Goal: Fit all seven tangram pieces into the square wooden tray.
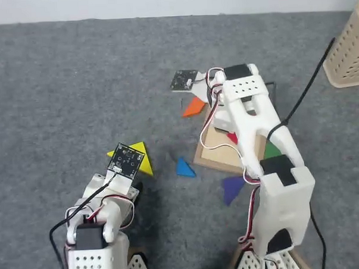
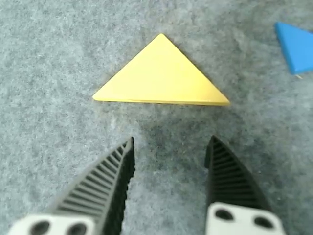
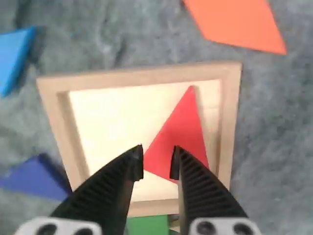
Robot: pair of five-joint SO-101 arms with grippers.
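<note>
Right tool (image 3: 156, 161), narrowly parted, hides a corner of the red triangle (image 3: 183, 129) beneath; released left tool (image 2: 171, 143) faces the yellow triangle (image 2: 161, 73).

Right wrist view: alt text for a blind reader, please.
The right gripper, jaws slightly apart, sits above a red triangle lying inside the square wooden tray. An orange piece, a blue triangle and a dark blue piece lie outside it on grey carpet.

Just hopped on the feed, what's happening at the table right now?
The right gripper hangs narrowly open over the red triangle, which lies in the wooden tray. The left gripper is open and empty just short of the yellow triangle on the grey mat. An orange piece, a blue triangle and a purple piece lie loose on the mat outside the tray.
</note>
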